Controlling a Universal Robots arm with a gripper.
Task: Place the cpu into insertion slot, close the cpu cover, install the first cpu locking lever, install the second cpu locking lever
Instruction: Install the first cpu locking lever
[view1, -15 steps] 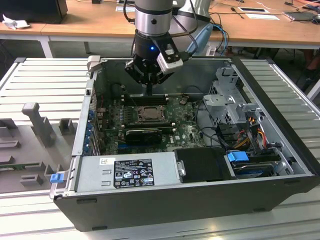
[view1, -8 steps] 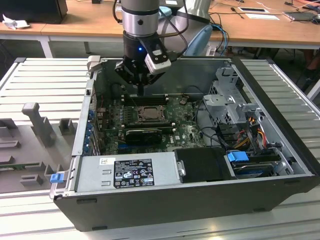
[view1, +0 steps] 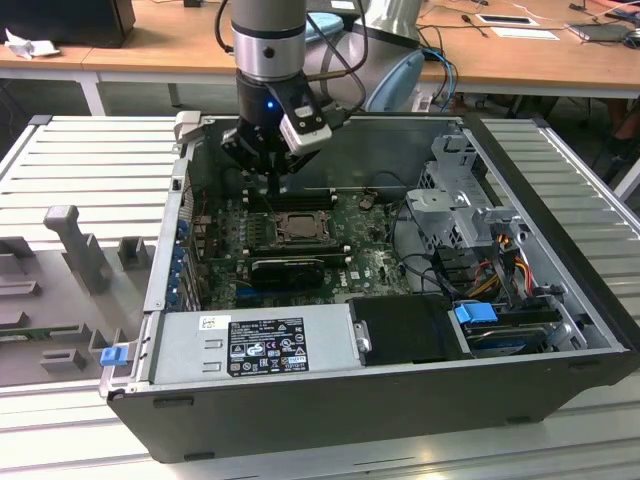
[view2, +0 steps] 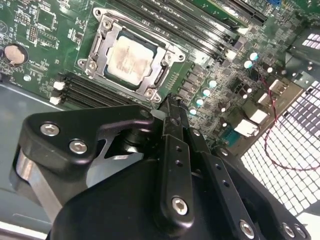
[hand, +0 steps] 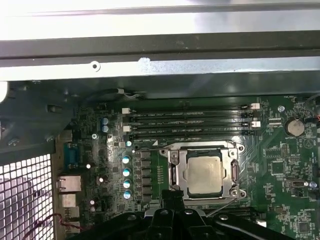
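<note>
The cpu (view2: 131, 57) lies flat in the insertion slot (view1: 300, 226) on the green board, its pale metal top showing. The silvery cpu cover (view2: 106, 36) is folded down around the chip, which shows through its square opening. The first wrist view shows the same: the cpu (hand: 202, 172) framed by the cpu cover (hand: 176, 170). Of the thin wire levers at the frame's edges, one stands out and is not latched; I cannot tell whether the other is latched. My gripper (view2: 172, 102) hovers just off one side of the socket, fingers shut together with nothing between them. It also appears in the exterior view as gripper (view1: 278, 188) and in the first wrist view as gripper (hand: 172, 196).
Black memory slots (hand: 190, 122) run beside the socket. A long black card (view1: 288, 268) lies on its other side. The power supply (view1: 255, 340) and drive cage (view1: 455, 210) crowd the case, whose walls (view1: 170, 250) box in the board. Grey fixtures (view1: 75, 240) stand at the exterior view's left.
</note>
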